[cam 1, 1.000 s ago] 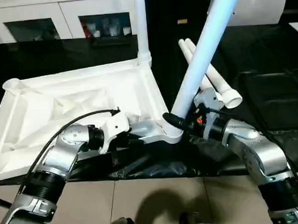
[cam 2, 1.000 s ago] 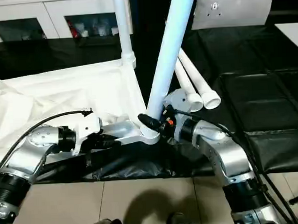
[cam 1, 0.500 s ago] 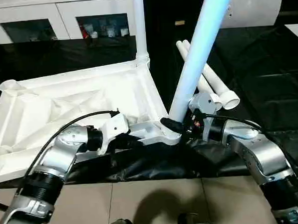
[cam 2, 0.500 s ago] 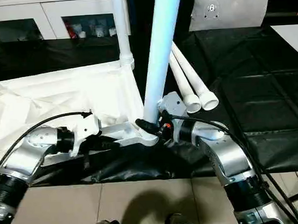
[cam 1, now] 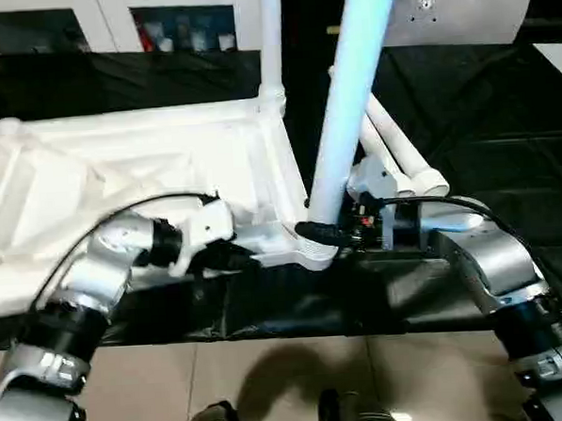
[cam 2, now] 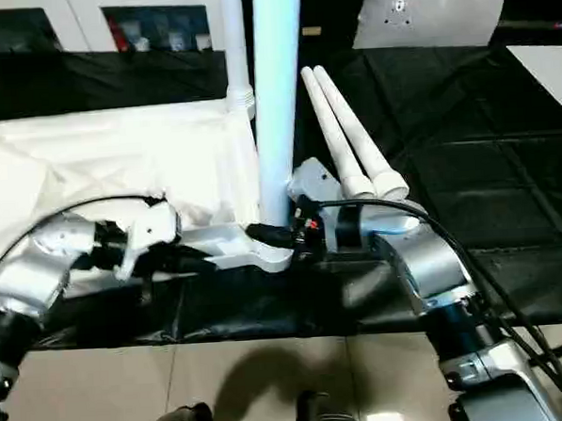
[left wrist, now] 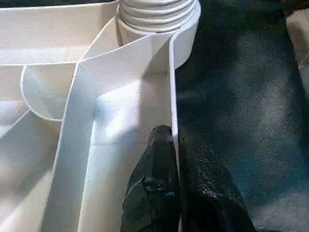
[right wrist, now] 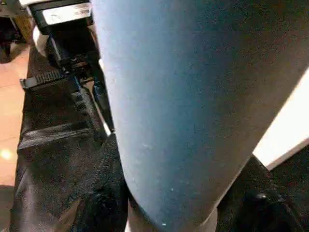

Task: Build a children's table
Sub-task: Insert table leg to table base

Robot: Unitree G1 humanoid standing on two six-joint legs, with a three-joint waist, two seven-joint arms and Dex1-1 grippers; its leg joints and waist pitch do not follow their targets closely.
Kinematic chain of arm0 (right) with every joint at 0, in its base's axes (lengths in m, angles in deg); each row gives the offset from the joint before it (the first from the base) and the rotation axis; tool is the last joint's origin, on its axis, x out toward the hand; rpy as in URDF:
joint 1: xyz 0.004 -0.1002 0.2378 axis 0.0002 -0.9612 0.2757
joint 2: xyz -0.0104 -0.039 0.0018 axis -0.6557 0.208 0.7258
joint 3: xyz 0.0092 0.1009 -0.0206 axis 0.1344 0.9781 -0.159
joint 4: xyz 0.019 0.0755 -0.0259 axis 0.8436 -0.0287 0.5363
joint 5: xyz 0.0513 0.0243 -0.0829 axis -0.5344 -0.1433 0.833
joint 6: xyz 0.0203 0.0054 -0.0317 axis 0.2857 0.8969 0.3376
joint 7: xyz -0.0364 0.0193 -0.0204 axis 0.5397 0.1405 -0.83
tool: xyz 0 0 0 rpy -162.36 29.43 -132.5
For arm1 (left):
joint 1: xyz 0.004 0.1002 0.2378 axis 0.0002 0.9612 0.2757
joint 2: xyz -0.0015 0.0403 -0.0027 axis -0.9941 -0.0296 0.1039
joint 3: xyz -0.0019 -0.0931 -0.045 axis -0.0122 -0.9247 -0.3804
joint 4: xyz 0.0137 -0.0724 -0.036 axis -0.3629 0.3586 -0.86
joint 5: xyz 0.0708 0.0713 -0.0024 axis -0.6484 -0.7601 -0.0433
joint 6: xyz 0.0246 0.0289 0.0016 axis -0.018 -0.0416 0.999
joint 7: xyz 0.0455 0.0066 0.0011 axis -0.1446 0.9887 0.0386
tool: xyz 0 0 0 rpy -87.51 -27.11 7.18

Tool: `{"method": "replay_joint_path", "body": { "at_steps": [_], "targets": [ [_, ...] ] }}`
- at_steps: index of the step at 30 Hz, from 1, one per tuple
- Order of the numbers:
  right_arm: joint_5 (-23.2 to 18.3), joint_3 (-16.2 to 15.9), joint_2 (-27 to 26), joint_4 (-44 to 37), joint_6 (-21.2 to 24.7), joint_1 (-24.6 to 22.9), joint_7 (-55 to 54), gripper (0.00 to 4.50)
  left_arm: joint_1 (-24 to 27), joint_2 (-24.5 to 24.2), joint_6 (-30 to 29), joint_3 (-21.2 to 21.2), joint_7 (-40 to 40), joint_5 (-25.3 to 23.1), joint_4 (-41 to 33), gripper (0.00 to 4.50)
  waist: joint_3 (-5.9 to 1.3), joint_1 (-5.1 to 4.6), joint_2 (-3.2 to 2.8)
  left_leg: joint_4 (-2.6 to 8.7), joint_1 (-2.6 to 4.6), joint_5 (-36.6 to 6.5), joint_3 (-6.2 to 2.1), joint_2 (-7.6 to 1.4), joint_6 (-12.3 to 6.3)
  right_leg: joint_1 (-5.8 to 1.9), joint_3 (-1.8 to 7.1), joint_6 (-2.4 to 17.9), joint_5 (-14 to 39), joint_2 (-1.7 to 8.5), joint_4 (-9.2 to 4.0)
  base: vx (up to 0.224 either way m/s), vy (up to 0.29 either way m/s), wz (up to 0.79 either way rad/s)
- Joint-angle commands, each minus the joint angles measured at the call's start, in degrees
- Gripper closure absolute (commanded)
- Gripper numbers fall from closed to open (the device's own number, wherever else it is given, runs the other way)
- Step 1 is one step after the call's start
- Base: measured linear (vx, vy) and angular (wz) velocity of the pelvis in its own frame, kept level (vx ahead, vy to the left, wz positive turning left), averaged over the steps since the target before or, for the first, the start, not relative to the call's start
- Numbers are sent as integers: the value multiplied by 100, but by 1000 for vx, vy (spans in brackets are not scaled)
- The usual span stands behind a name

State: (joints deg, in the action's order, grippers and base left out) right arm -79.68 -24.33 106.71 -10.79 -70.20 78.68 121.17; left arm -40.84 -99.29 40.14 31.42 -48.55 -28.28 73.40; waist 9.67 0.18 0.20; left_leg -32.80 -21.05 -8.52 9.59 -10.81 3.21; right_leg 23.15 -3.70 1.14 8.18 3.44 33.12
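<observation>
The right pincer (cam 1: pixel 322 233) is clamped on a white leg (cam 1: pixel 347 113) at its base. This leg, leaning a second ago, now stands nearly upright in the near corner socket (cam 1: pixel 313 254), so it seems almost seated. The left pincer (left wrist: pixel 175 159) is clamped on the tabletop (cam 1: pixel 119 172) rim beside that socket. Beyond stands a fitted leg (cam 1: pixel 270 41); two spare legs (cam 1: pixel 401 157) lie farther right.

The held leg (cam 1: pixel 344 122) and the fitted leg (cam 1: pixel 270 41) both run off the top edge, so their upper ends are unseen. The table top (cam 1: pixel 119 181) is cut at the left edge, its near rim hidden behind the left gripper (left wrist: pixel 175 159). The right gripper (cam 1: pixel 322 235) is partly masked by the held leg
</observation>
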Motion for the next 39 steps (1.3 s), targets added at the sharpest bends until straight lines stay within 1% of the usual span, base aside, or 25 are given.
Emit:
{"method": "replay_joint_path", "body": {
  "at_steps": [1,8,14,16,17,18,19,20,21,22,23,24,25,26,27,28,29,30,31,32,33,34,35,37,39],
  "targets": [
    [433,-1095,-141,717,484,-479,200,259,-476,-46,387,-218,122,55,-70,450,-182,22,-67,470,135,-2593,-163,-182,9,-121,255,805,3165,461,-497,0,0,0],
    [558,-967,-298,698,326,-664,-114,259,-572,-272,554,-354,234,-46,339,450,-160,21,-66,482,143,-2650,-168,-165,48,-121,263,735,3484,483,-530,0,0,0],
    [773,-516,-691,893,321,-764,-1251,259,17,-336,-196,-751,1103,-87,-414,450,-96,-6,-113,508,154,-2945,-252,-141,212,-108,179,341,4488,524,-617,0,0,0],
    [783,-227,-881,957,367,-773,-1732,259,438,-266,-798,-990,1417,35,-1144,450,-53,-56,-104,464,221,-3048,-292,-68,183,-57,77,114,5009,496,-774,0,0,0],
    [770,-131,-947,977,394,-765,-1883,259,596,-232,-1007,-1049,1503,61,-1436,450,-39,-93,-135,489,178,-3182,-349,-79,199,-118,-9,83,5007,492,-790,0,0,0],
    [765,-100,-968,983,403,-762,-1932,259,649,-221,-1076,-1068,1531,68,-1533,450,-46,-119,-164,518,156,-3281,-382,-109,219,-169,-53,119,4828,497,-780,-44,43,-22],
    [780,88,-1152,1130,434,-663,-2334,259,1115,-38,-1724,-1155,1818,60,-2463,450,-8,-188,-206,605,103,-3698,-455,-174,196,-244,-174,129,4394,443,-759,-44,43,-22],
    [781,107,-1172,1151,436,-649,-2377,259,1163,-14,-1794,-1161,1850,56,-2563,450,-5,-248,-248,697,26,-4066,-540,-270,259,-342,-179,341,3618,469,-560,-40,66,-24],
    [789,175,-1253,1237,435,-594,-2555,259,1346,82,-2068,-1170,1984,39,-2957,450,36,-241,-284,778,-27,-4309,-584,-302,236,-376,-204,346,3465,425,-492,-77,49,-16],
    [787,264,-1367,1415,435,-470,-2777,259,1515,246,-2385,-1123,2115,39,-3438,450,35,-227,-257,884,-20,-4717,-576,-377,286,-386,-121,442,3025,395,-257,-77,49,-16],
    [784,314,-1439,1517,438,-397,-2924,259,1614,338,-2604,-1079,2213,53,-3754,450,106,-206,-267,936,54,-4893,-496,-308,288,-261,-86,392,3266,322,-286,-73,-2,2],
    [749,372,-1535,1699,425,-255,-3036,259,1642,512,-2896,-996,2339,126,-4122,450,112,-195,-245,829,171,-4778,-440,-222,317,-142,-75,353,3668,344,-414,0,0,0],
    [693,399,-1621,1852,413,-114,-3078,259,1611,664,-3208,-893,2460,180,-4448,450,109,-251,-125,312,577,-3840,-358,78,247,154,-236,170,4844,535,-1006,0,0,0],
    [693,399,-1621,1852,413,-114,-3078,259,1611,664,-3208,-893,2460,180,-4448,450,206,-346,-205,213,559,-3532,-349,111,140,32,-776,-216,5187,398,-1340,0,0,0],
    [676,379,-1684,1914,440,-28,-3047,259,1527,687,-3318,-797,2518,75,-4544,450,177,-407,-242,399,239,-3748,-396,-38,49,-318,-1027,-448,4647,259,-1154,94,26,-25],
    [681,373,-1700,1920,450,-15,-3038,259,1503,682,-3355,-773,2535,29,-4562,450,110,22,-357,931,-491,-4922,-514,-391,185,-816,-281,173,1470,283,535,94,26,-25],
    [682,369,-1704,1924,452,-9,-3032,259,1489,681,-3345,-768,2539,10,-4543,450,85,60,-398,1002,-24,-4644,-342,-292,106,-369,83,315,1620,210,611,138,-33,-5],
    [684,360,-1714,1932,457,2,-3017,259,1458,678,-3324,-755,2548,-30,-4504,450,40,-149,37,646,20,-3898,-450,-106,201,-384,194,122,3393,494,36,-64,-143,10],
    [684,339,-1716,1938,469,6,-2982,259,1420,668,-3301,-749,2565,-88,-4442,450,130,69,87,-398,637,-1766,-178,357,203,449,134,-239,6981,775,-1239,-64,-143,10],
    [696,309,-1721,1940,473,-2,-2934,259,1390,620,-3340,-732,2609,-179,-4428,450,177,45,94,-420,155,-810,-339,420,-60,-110,123,-244,6949,943,-1004,-6,-98,-13],
    [701,296,-1724,1941,475,-7,-2914,259,1376,597,-3359,-724,2629,-221,-4422,450,174,99,13,-159,14,-889,-384,237,-8,-331,147,-237,6468,1000,-850,63,-16,-22],
    [723,260,-1727,1985,443,3,-2886,259,1340,543,-3504,-720,2727,-269,-4452,450,74,120,-104,212,100,-1368,-457,-28,58,-368,77,74,4796,830,-686,63,-16,-22],
    [739,246,-1719,2000,412,10,-2880,259,1315,517,-3549,-714,2767,-305,-4452,450,74,34,-206,435,67,-1966,-569,-164,101,-333,-30,536,3154,542,-434,0,0,0],
    [746,242,-1718,2043,368,33,-2877,259,1285,478,-3668,-693,2861,-359,-4480,450,63,-25,-230,503,140,-2394,-545,-244,164,-299,22,1018,1874,545,-360,0,0,0],
    [751,270,-1735,2134,314,72,-2861,259,1291,391,-3808,-626,3006,-447,-4563,450,134,-48,-170,529,138,-2884,-501,-198,150,-279,22,962,2614,568,-449,0,0,0]
  ]
}}
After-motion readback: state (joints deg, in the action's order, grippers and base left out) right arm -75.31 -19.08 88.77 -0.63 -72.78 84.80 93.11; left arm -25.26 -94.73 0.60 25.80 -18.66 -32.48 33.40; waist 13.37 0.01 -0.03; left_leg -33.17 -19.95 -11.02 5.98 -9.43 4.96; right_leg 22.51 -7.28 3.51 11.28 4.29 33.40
